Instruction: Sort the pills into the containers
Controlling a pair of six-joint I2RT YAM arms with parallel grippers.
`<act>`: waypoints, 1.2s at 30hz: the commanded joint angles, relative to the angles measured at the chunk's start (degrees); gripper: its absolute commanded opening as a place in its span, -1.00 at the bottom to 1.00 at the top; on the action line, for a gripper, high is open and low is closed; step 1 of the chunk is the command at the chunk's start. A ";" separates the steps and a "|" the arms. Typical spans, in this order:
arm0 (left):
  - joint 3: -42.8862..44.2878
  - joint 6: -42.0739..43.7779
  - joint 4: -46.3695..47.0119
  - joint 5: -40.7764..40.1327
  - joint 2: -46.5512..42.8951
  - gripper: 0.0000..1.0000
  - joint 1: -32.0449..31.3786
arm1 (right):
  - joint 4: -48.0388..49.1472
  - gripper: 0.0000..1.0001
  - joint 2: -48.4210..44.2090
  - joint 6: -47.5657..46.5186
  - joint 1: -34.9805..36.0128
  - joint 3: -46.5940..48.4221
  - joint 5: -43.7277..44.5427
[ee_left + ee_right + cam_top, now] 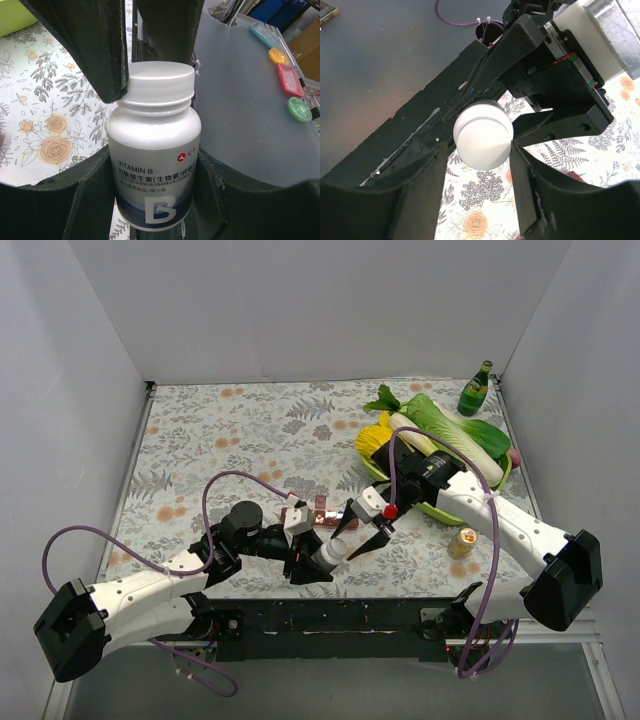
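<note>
Containers near left gripper [155, 202] clamping bottle [154, 150]; right gripper [480, 152] round cap [484, 134], grip unclear.

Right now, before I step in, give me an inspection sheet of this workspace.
Surface: floral tablecloth, flat.
Job's things: dark-red pill organizer on the cloth; white vitamin bottle, capped.
Clutter: green bowl of vegetables, green bottle, tan-lidded jar.
Grippers: left gripper shut on the bottle body; right gripper straddles the cap, grip unclear.
Cables: purple cables loop over both arms.
Surroundings: white walls on three sides.
</note>
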 commanded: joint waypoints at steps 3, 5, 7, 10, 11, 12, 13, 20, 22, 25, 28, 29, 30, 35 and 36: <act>2.05 0.11 1.53 -2.95 -0.87 -1.00 0.16 | 8.85 -0.04 -1.01 13.53 1.64 -1.01 -0.18; 2.05 0.55 1.53 -4.79 -1.31 -1.00 0.16 | 11.83 -0.06 -1.36 17.67 1.91 -2.68 0.61; 2.22 1.34 1.70 -5.85 -1.92 -1.00 0.16 | 15.09 -0.10 -1.71 24.50 2.17 -4.43 1.84; 3.01 2.74 1.71 -8.57 -2.36 -1.00 0.16 | 21.15 -0.19 -1.89 32.50 2.52 -5.93 3.50; 3.28 3.09 2.05 -9.62 -2.54 -1.00 0.25 | 23.43 -0.31 -1.80 38.54 2.61 -7.33 3.95; 3.37 3.53 2.67 -11.90 -2.71 -1.00 0.16 | 25.98 -0.33 -1.80 41.04 2.61 -7.86 4.30; 3.11 3.71 3.46 -13.23 -3.41 -1.00 0.16 | 27.65 -0.34 -1.63 43.24 2.52 -8.65 4.83; 3.01 4.85 10.67 -32.90 -3.08 -1.00 0.08 | 43.83 -0.60 1.36 81.12 2.52 -12.97 16.43; 3.63 6.08 9.45 -40.35 -1.14 -1.00 0.08 | 46.73 -0.61 3.11 90.00 2.52 -12.62 20.28; 4.24 7.67 9.09 -45.57 2.38 -1.00 -0.01 | 49.02 -0.53 5.57 95.81 2.26 -11.65 21.18; 3.37 8.98 9.35 -46.38 3.70 -1.00 -0.01 | 50.08 -0.01 6.63 95.47 1.73 -10.25 16.90; 2.93 9.33 9.18 -43.94 3.61 -1.00 -0.01 | 50.69 0.15 6.63 94.68 1.04 -9.81 16.00; 1.88 9.42 9.00 -42.43 2.83 -1.00 -0.01 | 50.96 0.28 6.37 93.81 0.42 -9.54 15.12; -1.64 9.34 5.32 -30.40 -2.00 -1.00 -0.01 | 54.04 0.79 2.86 89.06 -7.12 -9.10 6.87; -1.99 9.08 4.18 -27.07 -3.58 -1.00 -0.01 | 53.43 0.82 2.59 88.18 -7.93 -8.84 3.46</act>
